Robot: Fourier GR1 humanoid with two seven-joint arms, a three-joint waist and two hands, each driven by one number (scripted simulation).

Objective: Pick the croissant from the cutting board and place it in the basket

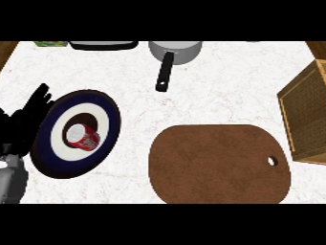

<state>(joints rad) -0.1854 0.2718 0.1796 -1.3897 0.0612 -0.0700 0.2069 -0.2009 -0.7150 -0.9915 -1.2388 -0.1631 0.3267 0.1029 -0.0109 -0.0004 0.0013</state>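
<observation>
The brown cutting board (pixel 218 165) lies on the counter at the lower middle, and no croissant shows on it. A woven basket (pixel 319 112) stands at the right edge, partly cut off by the frame. No croissant is visible anywhere in the head view. My left hand (pixel 14 124) rests open at the left, fingers up, beside a plate. My right hand does not show.
A dark blue plate (pixel 56 153) with a red can (pixel 82 136) standing on it sits at the left. A grey saucepan (pixel 175 51) with a black handle stands at the back middle. A dark tray (pixel 103 45) and a green item (pixel 50 44) line the far edge.
</observation>
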